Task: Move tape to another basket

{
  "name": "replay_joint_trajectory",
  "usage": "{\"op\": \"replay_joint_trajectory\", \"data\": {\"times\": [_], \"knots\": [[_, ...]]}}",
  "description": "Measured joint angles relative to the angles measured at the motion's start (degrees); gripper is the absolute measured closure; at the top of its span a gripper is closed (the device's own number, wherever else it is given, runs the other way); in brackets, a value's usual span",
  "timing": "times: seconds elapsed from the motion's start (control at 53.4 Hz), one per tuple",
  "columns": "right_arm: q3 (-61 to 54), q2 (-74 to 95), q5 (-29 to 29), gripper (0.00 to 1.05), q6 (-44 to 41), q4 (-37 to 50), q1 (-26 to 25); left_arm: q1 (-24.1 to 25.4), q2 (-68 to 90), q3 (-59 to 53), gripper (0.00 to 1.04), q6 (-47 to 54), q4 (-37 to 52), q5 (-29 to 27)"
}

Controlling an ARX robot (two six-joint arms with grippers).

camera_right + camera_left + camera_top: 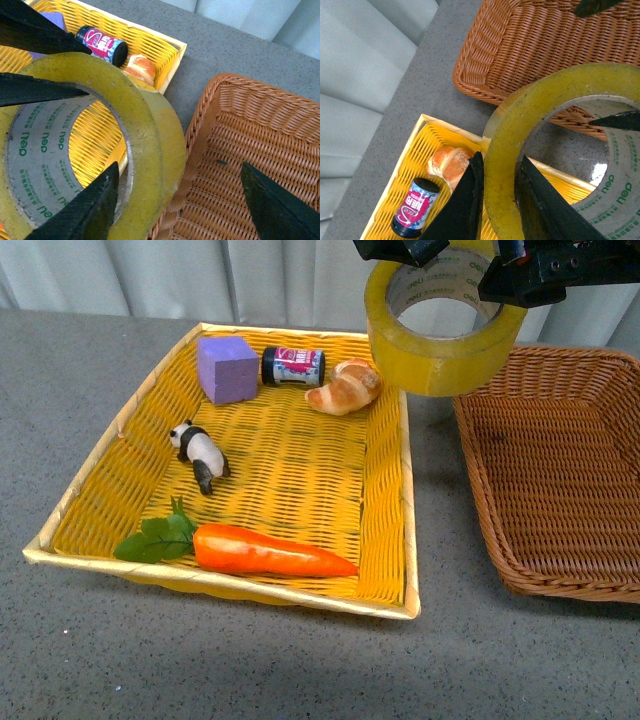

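Tape (pixel 440 340) up in air, off every surface, over far right corner of yellow basket (pixel 385 490) and tabletop (pixel 100 360) strip beside basket (pixel 560 480). Left tool (pixel 500 160) pinching tape wall: one finger (pixel 465 205) outside, other inside core. Right tool (pixel 180 170) spread wide, one finger (pixel 85 210) at core, other out over brown basket, tape wall between them. Brown basket holds nothing visible. Yellow basket holds purple block (pixel 227 368), jar (pixel 293 366), croissant (pixel 345 387), panda (pixel 203 455), carrot (pixel 270 550).
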Motion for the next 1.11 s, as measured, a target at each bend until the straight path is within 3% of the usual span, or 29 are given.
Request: {"op": "replay_joint_trajectory", "data": {"times": [0.394, 0.581, 0.712, 0.993, 1.106], "knots": [[1.2, 1.2, 0.1, 0.87, 2.8, -1.3, 1.0, 0.0, 0.0, 0.0, 0.90, -2.5, 0.0, 0.2], [1.9, 1.4, 0.4, 0.90, 4.0, -1.7, 1.0, 0.0, 0.0, 0.0, 0.91, -4.0, 0.0, 0.1], [3.1, 2.1, 0.3, 0.90, 4.2, -1.7, 0.2, -0.9, -0.6, -0.3, 0.90, -7.1, 2.5, -4.8], [4.0, 4.8, 3.6, 0.90, 5.2, -1.3, -3.7, 0.4, -9.7, -6.5, 0.43, -11.1, 2.7, -0.1], [4.0, 5.6, 4.5, 0.90, 5.7, -1.8, -5.3, 1.8, -11.9, -10.2, 0.25, -11.7, 6.4, -3.8]]}}
